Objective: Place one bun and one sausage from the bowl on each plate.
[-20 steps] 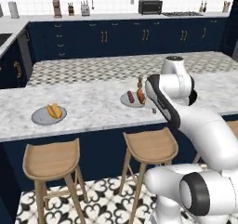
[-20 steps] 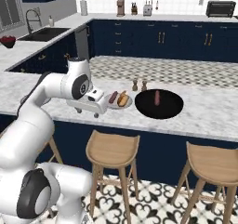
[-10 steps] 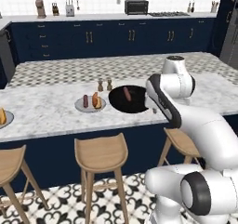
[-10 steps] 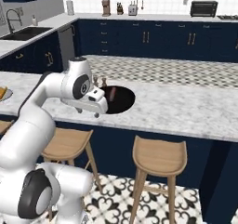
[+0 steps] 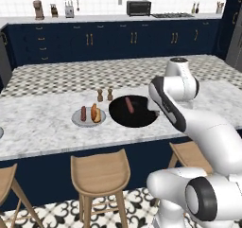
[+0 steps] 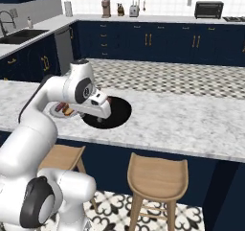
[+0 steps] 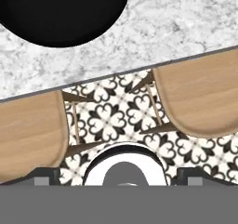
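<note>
While no writing can be read anywhere, the hand (image 7: pixel 119 183) hovers with fingers spread wide above the marble bench (image 5: pixel 42 127), where the black bowl (image 5: pixel 142 120) holding one sausage (image 5: pixel 129 105) lies beside a grey plate (image 5: pixel 78 120) carrying a bun (image 5: pixel 95 113).

the bowl (image 5: pixel 133 116) was plain black, and the one sausage (image 5: pixel 129 105) in it was reddish brown. the plate (image 5: pixel 88 118) beside it was flat grey, carrying a dark red-brown sausage and a golden-tan bun (image 5: pixel 96 113). the counter (image 5: pixel 42 123) was white marble veined with grey, and the floor beyond it bore a small grey-and-white tile pattern. the stools (image 5: pixel 99 173) were light tan wood. the floor (image 7: pixel 114 121) showed a black-and-white floral tile pattern. the cabinets (image 5: pixel 85 42) were dark navy with brass-coloured handles. the two shakers (image 5: pixel 104 95) were brown. the arm (image 5: pixel 184 113) was white with dark joints.
</note>
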